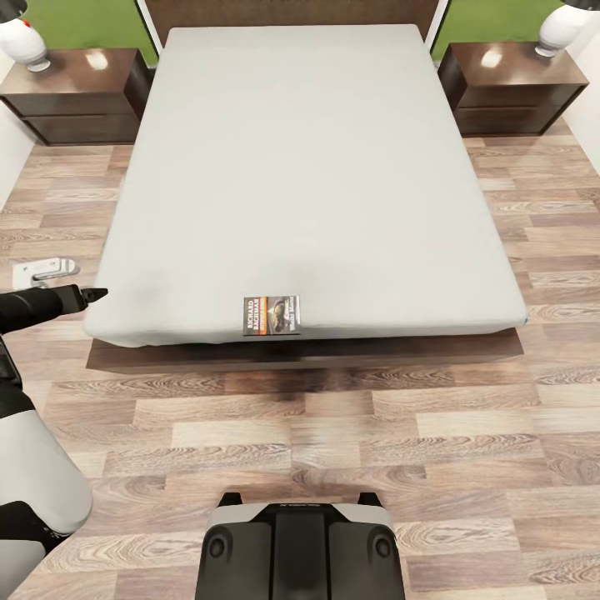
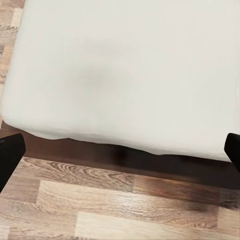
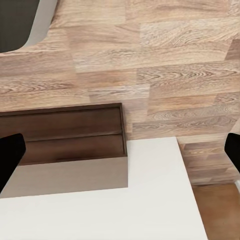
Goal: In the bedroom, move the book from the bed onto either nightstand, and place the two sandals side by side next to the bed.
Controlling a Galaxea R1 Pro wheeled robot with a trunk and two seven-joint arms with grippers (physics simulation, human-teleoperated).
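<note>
A: Wood-plank floor (image 1: 467, 433) across the whole head view. Large bed (image 1: 304, 350) in the middle, pale mattress on a dark brown platform frame, headboard at the far end.

B: Confirmed. Two dark glossy nightstands flanking the headboard: left nightstand (image 1: 79, 96), right nightstand (image 1: 517, 87). White rounded lamp base on each, left lamp (image 1: 23, 37), right lamp (image 1: 562, 29).

A: Noted. Robot base (image 1: 300, 550) at the near edge, dark with grey trim, facing the foot of the bed.

B: Left gripper (image 1: 92, 293) at the near left corner of the mattress, fingertips over the bed edge. In the left wrist view, dark fingers (image 2: 10, 155) at opposite edges of the picture, spread wide, nothing between them but mattress and frame.

A: Right gripper (image 3: 120, 155) seen from its wrist view: finger (image 3: 10, 157) at each side edge, likewise spread apart, empty. Below it, a dark wooden cabinet beside a white surface and plank floor.

B: Book (image 1: 272, 316) flat on the mattress, right at the foot edge, near the middle, orange band and white lettering showing. Well apart from both nightstands.

A: Small pale object (image 1: 46, 269) seen left of the bed: part of the robot's left wrist.
</note>
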